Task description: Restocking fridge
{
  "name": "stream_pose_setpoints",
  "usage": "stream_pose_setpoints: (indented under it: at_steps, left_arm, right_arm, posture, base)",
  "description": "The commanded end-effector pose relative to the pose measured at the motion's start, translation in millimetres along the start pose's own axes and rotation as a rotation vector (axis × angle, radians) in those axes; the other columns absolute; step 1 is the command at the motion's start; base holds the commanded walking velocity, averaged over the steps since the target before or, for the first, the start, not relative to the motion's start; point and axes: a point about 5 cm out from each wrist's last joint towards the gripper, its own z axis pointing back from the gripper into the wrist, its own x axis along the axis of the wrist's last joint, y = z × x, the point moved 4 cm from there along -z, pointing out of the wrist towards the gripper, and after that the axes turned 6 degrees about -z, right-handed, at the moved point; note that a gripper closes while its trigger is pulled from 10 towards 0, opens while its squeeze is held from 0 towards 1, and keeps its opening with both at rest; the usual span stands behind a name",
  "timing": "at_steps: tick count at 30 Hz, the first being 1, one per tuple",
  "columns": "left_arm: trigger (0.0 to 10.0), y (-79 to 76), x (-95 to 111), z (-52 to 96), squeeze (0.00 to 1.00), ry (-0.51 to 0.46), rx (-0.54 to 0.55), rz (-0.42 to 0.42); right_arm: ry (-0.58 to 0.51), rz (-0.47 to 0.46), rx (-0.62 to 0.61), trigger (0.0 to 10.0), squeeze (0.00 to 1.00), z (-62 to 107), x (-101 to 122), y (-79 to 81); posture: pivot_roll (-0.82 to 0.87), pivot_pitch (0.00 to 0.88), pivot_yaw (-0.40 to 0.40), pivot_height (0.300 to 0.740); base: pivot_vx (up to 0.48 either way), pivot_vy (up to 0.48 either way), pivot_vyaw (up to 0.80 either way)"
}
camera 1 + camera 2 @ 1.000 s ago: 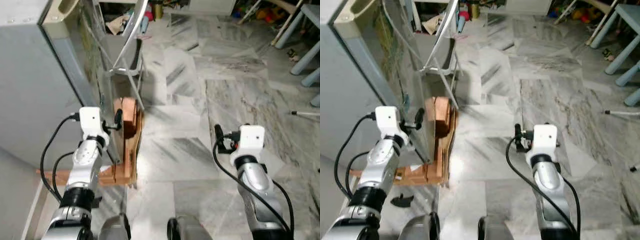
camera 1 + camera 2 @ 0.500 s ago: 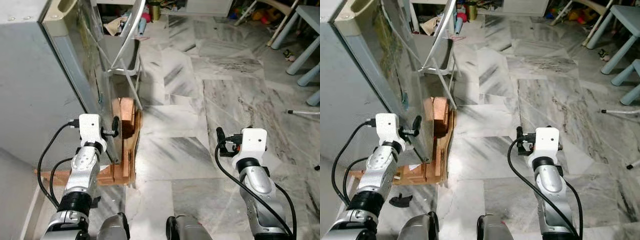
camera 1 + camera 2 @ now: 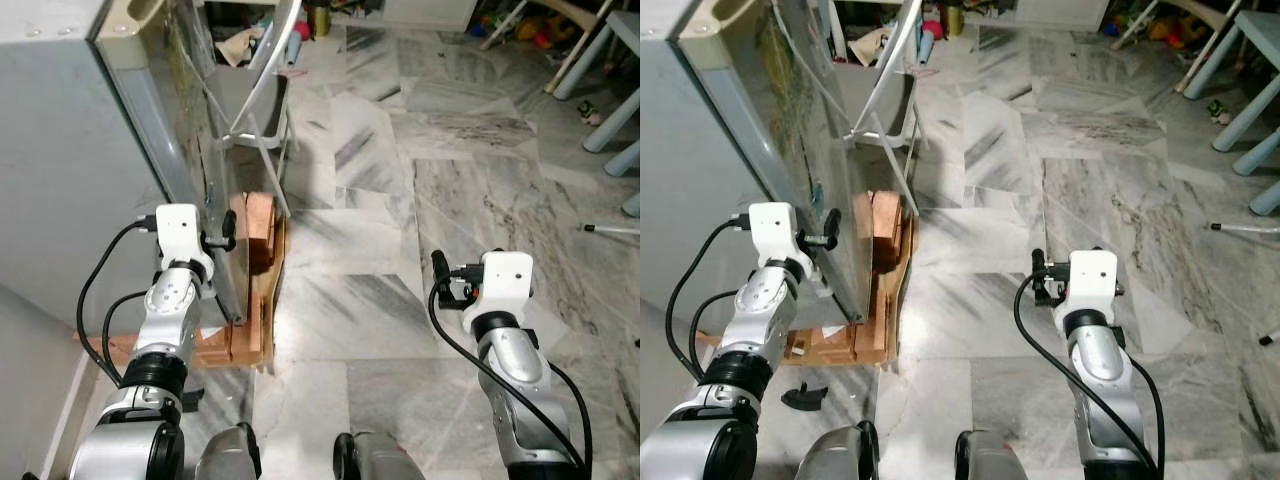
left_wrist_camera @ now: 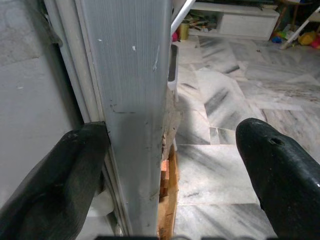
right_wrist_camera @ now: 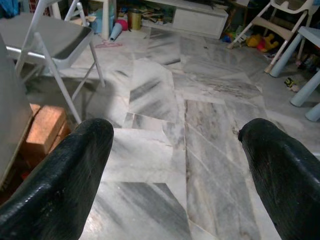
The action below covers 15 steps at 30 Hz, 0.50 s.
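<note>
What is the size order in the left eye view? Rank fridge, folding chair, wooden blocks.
1. fridge: largest by far, and also nearest the camera.
2. folding chair: smaller, though it stands farther off.
3. wooden blocks: smallest, partly hidden by the fridge.

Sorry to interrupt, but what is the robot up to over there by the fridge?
The left gripper is at the edge of the grey fridge door, its open fingers straddling that edge. The right gripper hangs open over the marble floor, holding nothing. Wooden blocks sit at the fridge's base.
</note>
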Motion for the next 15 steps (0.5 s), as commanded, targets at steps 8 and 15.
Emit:
stream_pose_setpoints:
  at_steps: [8, 15]
  left_arm:
    - [10.0, -153.3, 81, 19.9, 0.0, -0.325, -0.567, -0.093]
    - [10.0, -212.7, 78, 67.5, 0.0, -0.373, -0.834, -0.066]
  right_arm:
    - [0.148, 0.096, -0.083, 10.0, 0.0, 30.4, -36, -41.1]
    - [0.161, 0.088, -0.094, 10.0, 0.0, 34.1, -41, -43.3]
  posture:
    - [-0.09, 0.124, -0.056, 0.74]
    - [-0.1, 0.123, -0.041, 0.74]
  base:
    - [0.0, 0.0, 0.0]
    - [0.0, 0.0, 0.0]
